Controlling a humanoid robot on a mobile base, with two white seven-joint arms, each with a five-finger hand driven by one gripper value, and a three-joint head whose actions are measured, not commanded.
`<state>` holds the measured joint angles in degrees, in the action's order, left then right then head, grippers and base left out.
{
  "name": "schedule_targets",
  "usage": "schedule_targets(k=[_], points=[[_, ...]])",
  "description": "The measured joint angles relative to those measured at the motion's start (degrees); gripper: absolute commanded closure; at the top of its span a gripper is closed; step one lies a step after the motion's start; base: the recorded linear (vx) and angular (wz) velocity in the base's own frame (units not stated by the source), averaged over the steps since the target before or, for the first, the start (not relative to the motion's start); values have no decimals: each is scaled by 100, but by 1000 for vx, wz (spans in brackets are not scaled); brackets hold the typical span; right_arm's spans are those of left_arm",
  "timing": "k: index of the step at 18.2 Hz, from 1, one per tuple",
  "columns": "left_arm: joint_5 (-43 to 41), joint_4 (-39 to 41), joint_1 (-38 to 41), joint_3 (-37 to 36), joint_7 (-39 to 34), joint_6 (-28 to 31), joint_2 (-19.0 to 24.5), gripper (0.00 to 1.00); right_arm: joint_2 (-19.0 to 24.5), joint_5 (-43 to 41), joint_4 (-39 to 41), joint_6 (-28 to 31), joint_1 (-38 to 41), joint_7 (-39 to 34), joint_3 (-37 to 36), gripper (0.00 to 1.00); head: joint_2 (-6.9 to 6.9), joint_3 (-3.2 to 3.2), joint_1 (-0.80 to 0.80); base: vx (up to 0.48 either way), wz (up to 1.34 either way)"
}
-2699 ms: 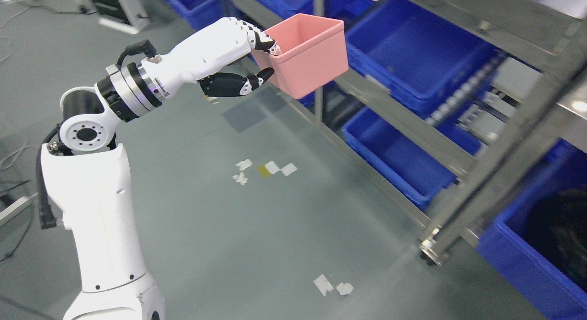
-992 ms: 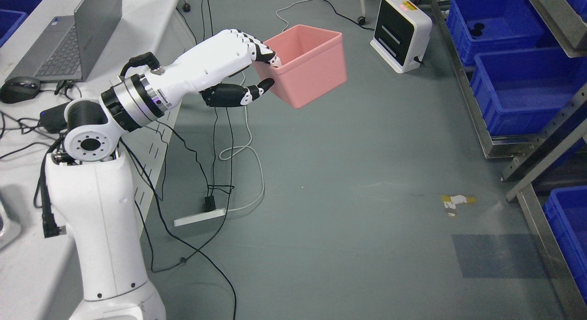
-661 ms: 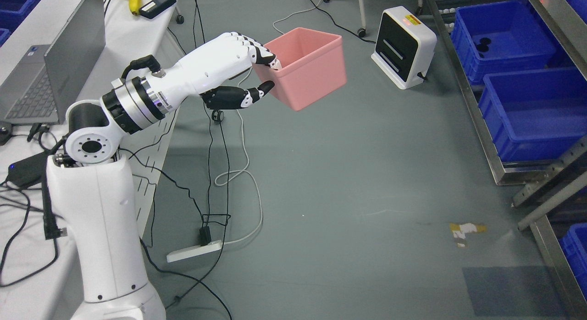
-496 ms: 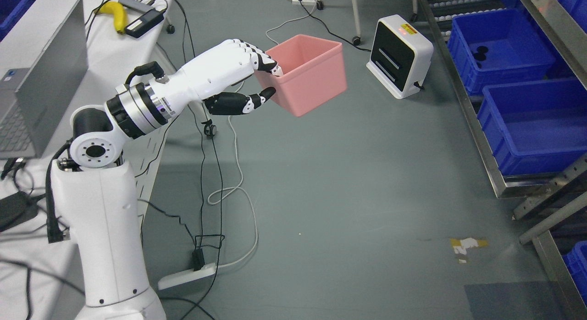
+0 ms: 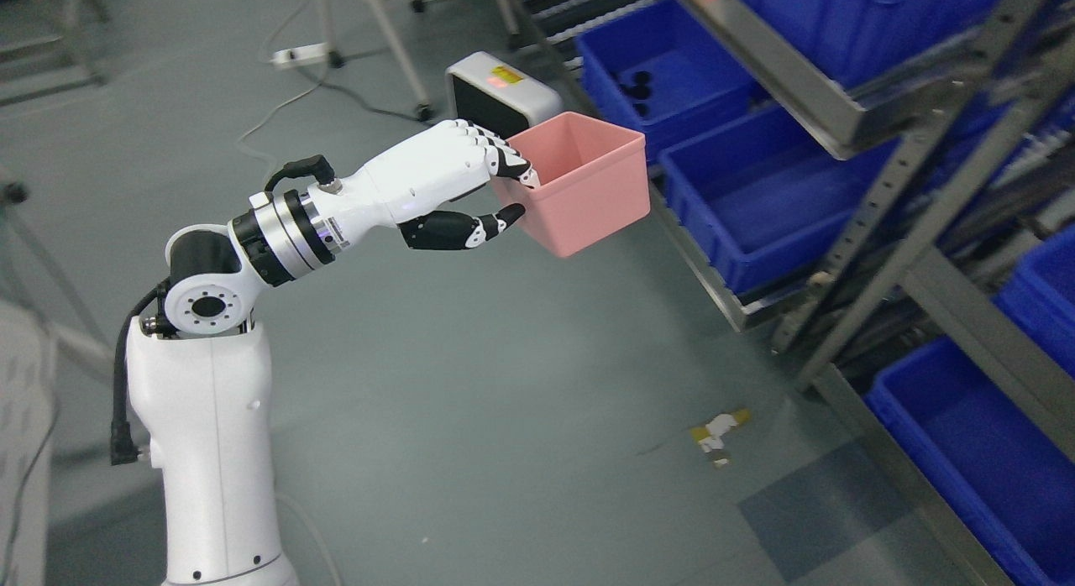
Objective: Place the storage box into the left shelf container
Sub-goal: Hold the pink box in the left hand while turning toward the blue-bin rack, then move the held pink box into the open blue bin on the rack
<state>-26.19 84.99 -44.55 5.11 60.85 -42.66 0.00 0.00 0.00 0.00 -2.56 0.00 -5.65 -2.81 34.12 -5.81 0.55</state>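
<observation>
In the head view, the left hand (image 5: 491, 191) pinches the near wall of the pink storage box (image 5: 588, 179) at upper centre of the frame, fingers (image 5: 508, 159) hooked over the rim and thumb (image 5: 495, 225) pressed outside; the box hangs in the air, empty and upright, likely light, stiff plastic with smooth walls that could slip, so the rim is the sound place to hold; to the right stands the metal shelf (image 5: 915, 225) with blue containers (image 5: 756, 200); its slanted struts and rails crowd the way in; a white device (image 5: 491, 86) sits just behind; the right hand is unseen
</observation>
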Motion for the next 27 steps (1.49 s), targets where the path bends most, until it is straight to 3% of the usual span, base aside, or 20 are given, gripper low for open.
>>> schedule_targets(k=[10, 19, 27], points=[[8, -11, 594, -396, -12, -158, 0, 97, 0, 0, 0, 0, 1, 16, 0, 0, 0, 0, 0, 263, -1090], [-17, -7, 1373, -1166, -181, -223, 0, 97, 0, 0, 0, 0, 1, 16, 0, 0, 0, 0, 0, 156, -549], [-695, -170, 1110, -774, -235, -228, 0, 97, 0, 0, 0, 0, 1, 16, 0, 0, 0, 0, 0, 80, -110]])
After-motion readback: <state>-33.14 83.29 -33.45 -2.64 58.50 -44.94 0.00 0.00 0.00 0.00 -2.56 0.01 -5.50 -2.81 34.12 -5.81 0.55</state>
